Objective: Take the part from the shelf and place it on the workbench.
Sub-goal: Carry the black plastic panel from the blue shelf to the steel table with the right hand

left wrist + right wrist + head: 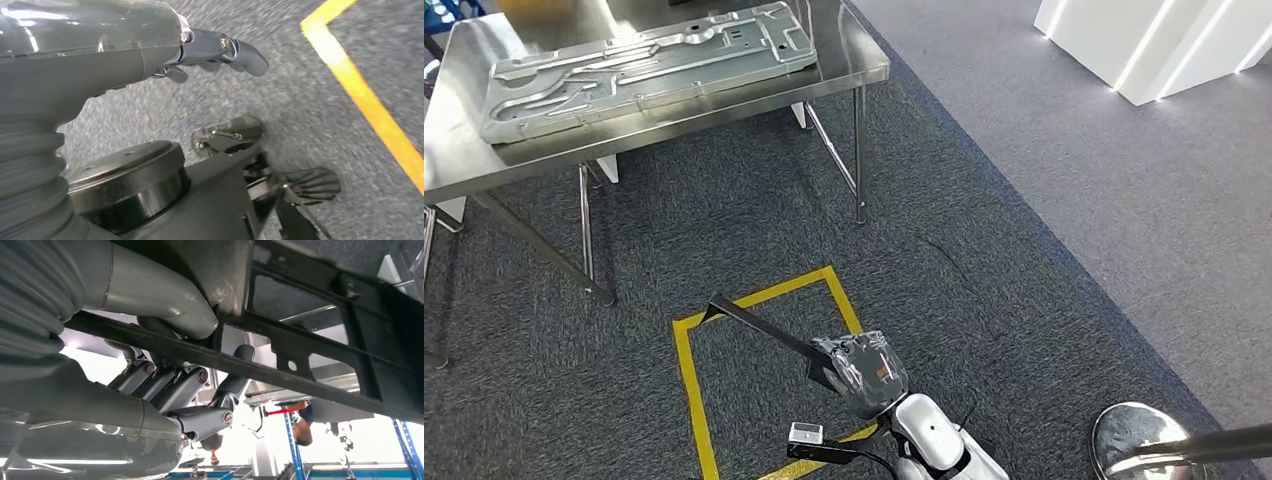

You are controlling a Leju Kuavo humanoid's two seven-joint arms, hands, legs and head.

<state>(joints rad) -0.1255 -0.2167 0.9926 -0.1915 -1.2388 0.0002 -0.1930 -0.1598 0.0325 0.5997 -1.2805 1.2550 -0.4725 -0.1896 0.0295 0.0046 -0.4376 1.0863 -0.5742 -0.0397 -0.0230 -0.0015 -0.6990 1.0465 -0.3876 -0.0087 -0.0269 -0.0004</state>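
The robot's right hand (862, 372) holds a long, flat, dark metal part (759, 327). In the head view the part sticks out from the hand, up and to the left, and its far end hangs over the thick yellow tape line (686, 372) on the dark grey carpet floor (984, 300). In the right wrist view the big grey thumb (165, 302) lies on one side of the dark part (320, 347) and the darker fingers (172, 385) curl around the other side, so the part is pinched tight between them. The part looks like a frame with open windows in it.

The left hand (150, 50) hangs near the floor. Its darker fingers (235, 50) reach out over the carpet with nothing in them. I cannot tell if they are spread apart or close together.

Well beyond the right hand's fingers stands a shiny steel workbench (844, 60) with thin metal legs. A big silver pressed-metal panel (644, 65) lies flat on top of it. The dark part is not on the workbench yet; it is in the air, in the right hand, well apart from the bench.

To the right of the right hand's fingers, by the picture's edge, there is a round shiny metal base with a pole (1139, 440). Far off, past the carpet, a white block with bright strips (1144, 45) stands on the lighter grey floor.
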